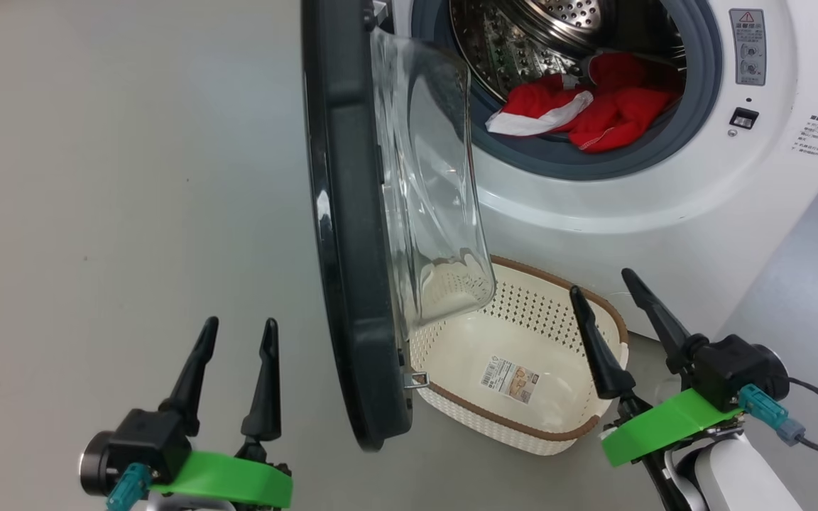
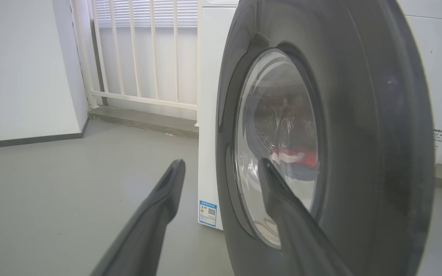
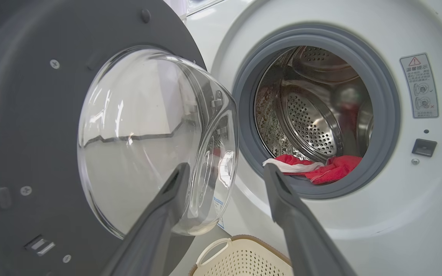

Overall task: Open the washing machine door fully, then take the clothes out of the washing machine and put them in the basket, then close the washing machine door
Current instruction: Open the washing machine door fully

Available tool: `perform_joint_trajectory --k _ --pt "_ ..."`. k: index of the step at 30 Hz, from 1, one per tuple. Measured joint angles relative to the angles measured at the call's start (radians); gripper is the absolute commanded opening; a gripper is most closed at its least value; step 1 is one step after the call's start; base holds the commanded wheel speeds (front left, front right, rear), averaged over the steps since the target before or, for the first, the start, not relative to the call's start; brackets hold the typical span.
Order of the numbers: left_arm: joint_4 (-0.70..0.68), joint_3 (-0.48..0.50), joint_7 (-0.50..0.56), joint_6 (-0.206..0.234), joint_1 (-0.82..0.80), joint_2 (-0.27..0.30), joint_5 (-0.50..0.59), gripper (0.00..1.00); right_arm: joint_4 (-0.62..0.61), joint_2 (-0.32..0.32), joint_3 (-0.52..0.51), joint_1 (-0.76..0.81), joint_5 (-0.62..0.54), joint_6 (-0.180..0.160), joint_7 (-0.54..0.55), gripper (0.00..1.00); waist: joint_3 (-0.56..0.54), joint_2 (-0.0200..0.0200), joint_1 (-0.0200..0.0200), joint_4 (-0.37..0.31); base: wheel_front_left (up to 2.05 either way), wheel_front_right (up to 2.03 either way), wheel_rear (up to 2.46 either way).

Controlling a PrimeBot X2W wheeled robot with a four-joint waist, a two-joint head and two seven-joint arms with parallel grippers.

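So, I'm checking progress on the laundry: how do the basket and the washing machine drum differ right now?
The basket is cream plastic with a brown rim; the drum is shiny steel. The basket is empty apart from a sticker; the drum holds the red clothes. Both are perforated.

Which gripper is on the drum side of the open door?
The right gripper: it is by the basket, with the clothes ahead of its open fingers. The left gripper is on the washing machine door's black outer side.
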Motion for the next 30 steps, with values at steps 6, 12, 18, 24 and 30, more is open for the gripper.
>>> perform_joint_trajectory --k 6,12,18,24,30 --pt "-0.001 -0.006 0.0 0.007 0.0 0.0 0.0 1.0 -0.019 0.006 -0.006 0.024 -0.006 0.0 0.0 1.0 0.0 0.0 0.0 -0.001 0.0 0.0 0.0" --pt "0.0 -0.006 0.0 0.007 0.0 0.0 0.0 1.0 -0.023 0.007 -0.007 0.024 -0.01 0.0 0.0 1.0 0.001 0.0 0.0 -0.003 0.0 0.0 0.0" --pt "0.002 -0.006 0.0 0.007 0.0 0.0 0.0 1.0 -0.023 0.008 -0.005 0.024 0.003 0.0 0.0 1.0 0.002 0.0 0.0 -0.005 0.0 0.0 0.0" --pt "0.006 -0.007 0.0 0.007 0.0 0.0 0.001 0.7 -0.022 0.008 -0.003 0.026 0.007 0.0 0.0 1.0 0.002 0.0 0.0 -0.007 0.0 0.0 0.0" --pt "0.006 -0.012 0.0 0.0 0.0 0.0 0.01 0.0 -0.021 0.008 -0.003 0.034 0.007 0.0 0.0 1.0 0.001 0.0 0.0 -0.008 0.0 0.0 0.0"
